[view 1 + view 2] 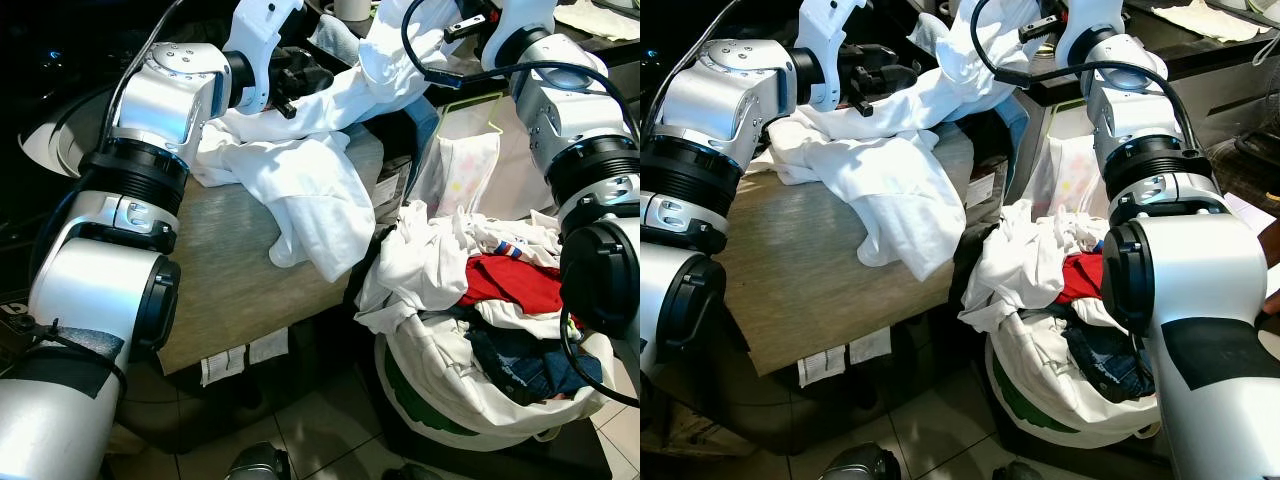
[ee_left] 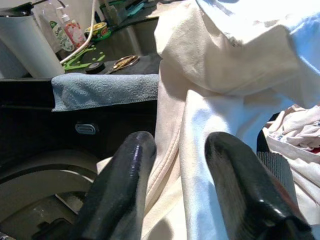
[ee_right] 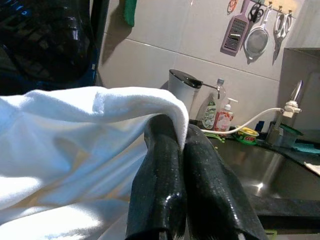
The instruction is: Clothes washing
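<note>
White garment (image 1: 330,100) stretched left–right at far desk (image 1: 225,270) edge: right gripper (image 3: 182,150) clamped on its raised end, left gripper (image 2: 182,165) spread wide astride lower fold.

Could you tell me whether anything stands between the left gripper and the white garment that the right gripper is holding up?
Nothing visible does. The left gripper is open with the white garment already hanging between its fingers, while the right gripper is shut on a fold of the same cloth.
</note>
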